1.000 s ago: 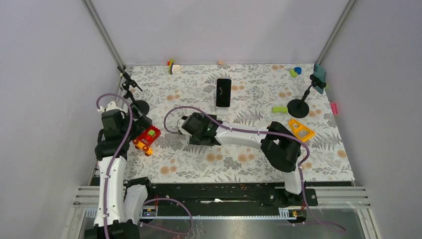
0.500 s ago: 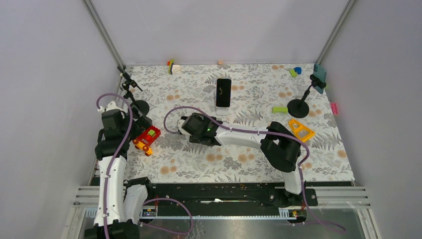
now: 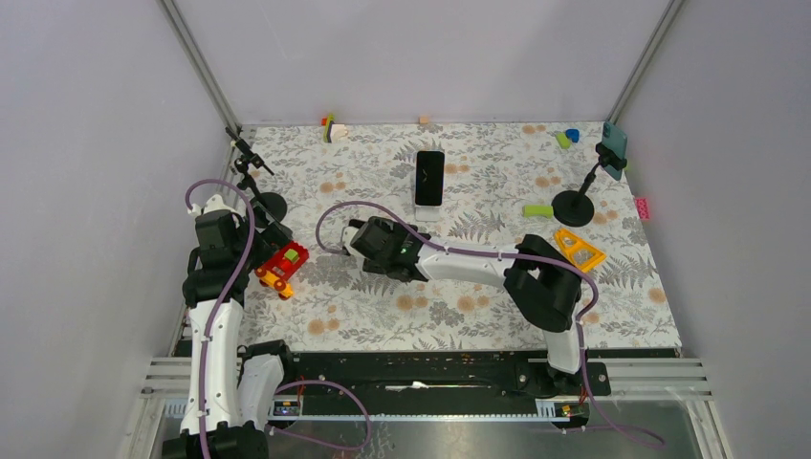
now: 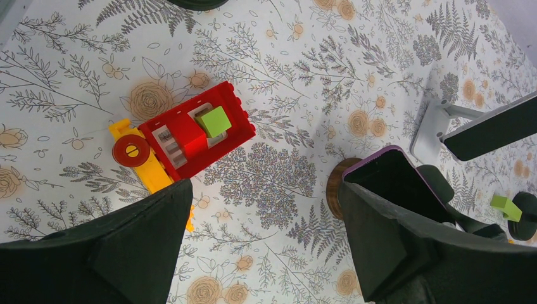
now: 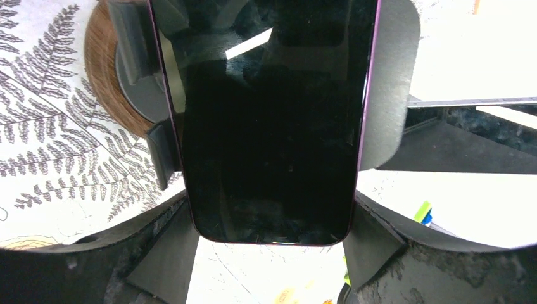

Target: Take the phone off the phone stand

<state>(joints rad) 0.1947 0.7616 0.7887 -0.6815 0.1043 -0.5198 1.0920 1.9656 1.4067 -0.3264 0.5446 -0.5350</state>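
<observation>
Right claw [image 5: 271, 237]: I have it clamped on the sides of the phone [image 5: 269, 126].
Phone: not lifted yet, seated in the stand [image 5: 130, 82].
Left claw [image 4: 266, 247]: apart, idle, left of the stand.
Remaining: lift the phone clear.

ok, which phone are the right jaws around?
The purple-edged phone on the wood-based stand; the teal phone and centre-back phone sit untouched.
</observation>
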